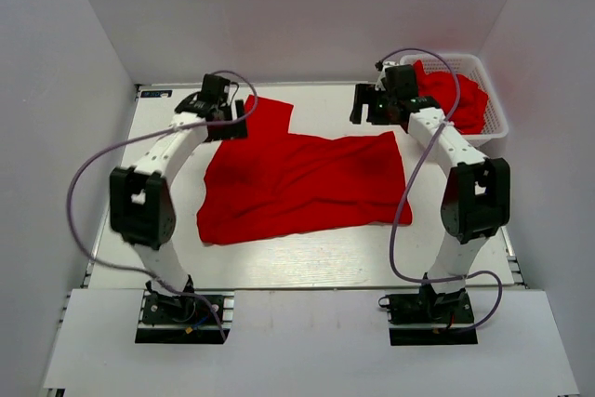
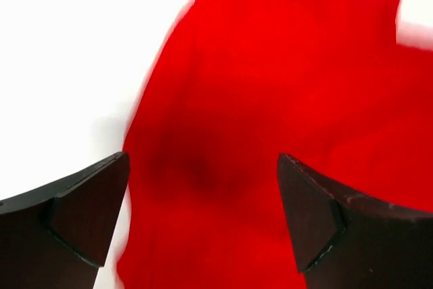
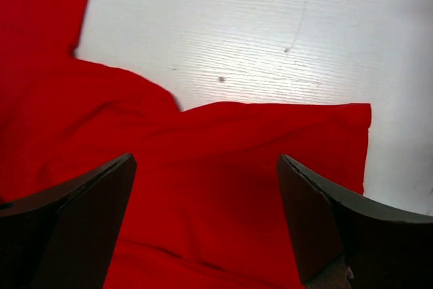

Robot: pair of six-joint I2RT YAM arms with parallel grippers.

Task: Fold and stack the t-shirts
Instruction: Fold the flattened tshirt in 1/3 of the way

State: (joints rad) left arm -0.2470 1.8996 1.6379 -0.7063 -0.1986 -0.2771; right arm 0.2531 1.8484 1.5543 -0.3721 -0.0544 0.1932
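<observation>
One red t-shirt (image 1: pixel 302 183) lies spread and slightly rumpled in the middle of the white table, with a sleeve reaching toward the far left. My left gripper (image 1: pixel 226 121) hovers over that far-left sleeve. In the left wrist view it (image 2: pixel 203 160) is open, with the blurred red cloth (image 2: pixel 270 86) below and between the jaws. My right gripper (image 1: pixel 375 109) is over the shirt's far right corner. In the right wrist view it (image 3: pixel 203 160) is open and empty above the cloth (image 3: pixel 223 167). More red t-shirts (image 1: pixel 460 99) lie bunched in the basket.
A white lattice basket (image 1: pixel 497 118) stands at the far right corner of the table, just right of my right arm. White walls close in the table at the back and on both sides. Bare table top (image 3: pixel 270 32) shows beyond the shirt's far edge.
</observation>
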